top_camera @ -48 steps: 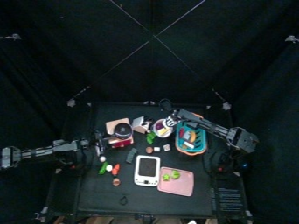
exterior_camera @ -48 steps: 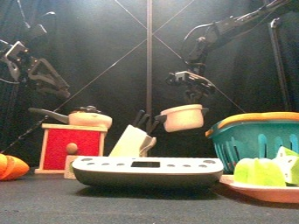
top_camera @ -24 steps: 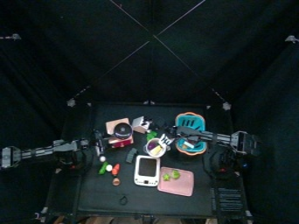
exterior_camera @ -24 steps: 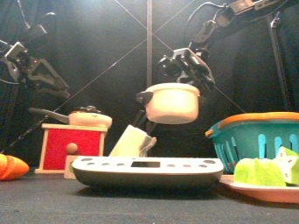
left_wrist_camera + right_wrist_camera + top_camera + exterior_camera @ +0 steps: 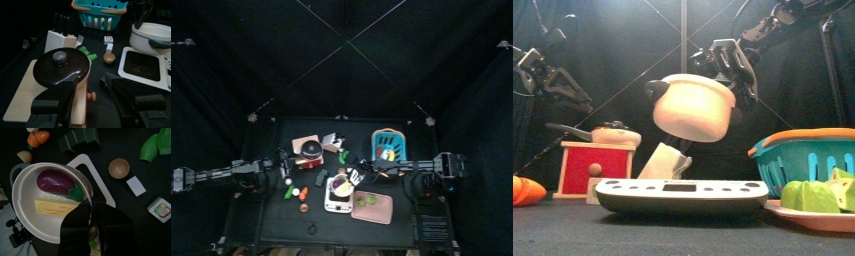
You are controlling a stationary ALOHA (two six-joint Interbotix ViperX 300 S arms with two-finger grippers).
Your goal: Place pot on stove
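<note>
A cream pot (image 5: 694,105) hangs in the air, tilted, over the white stove (image 5: 680,195). My right gripper (image 5: 731,75) is shut on its rim. In the top view the pot (image 5: 345,181) sits over the stove's (image 5: 337,202) back end. The right wrist view shows a purple eggplant (image 5: 53,180) and a yellow piece (image 5: 57,207) inside the pot, with the stove (image 5: 90,164) below. My left gripper (image 5: 87,100) is open and empty, resting at the table's left (image 5: 267,178) near a black lidded pot (image 5: 62,67).
A blue basket (image 5: 814,160) stands at the right. A pink board (image 5: 373,207) with green pieces lies right of the stove. A red box (image 5: 593,168) bears the black pot. A knife block (image 5: 663,160) stands behind the stove. An orange piece (image 5: 524,190) lies front left.
My right gripper has carried the cream pot from beside the blue basket forward and left, so that it now hangs over the stove. The left arm has not moved.
</note>
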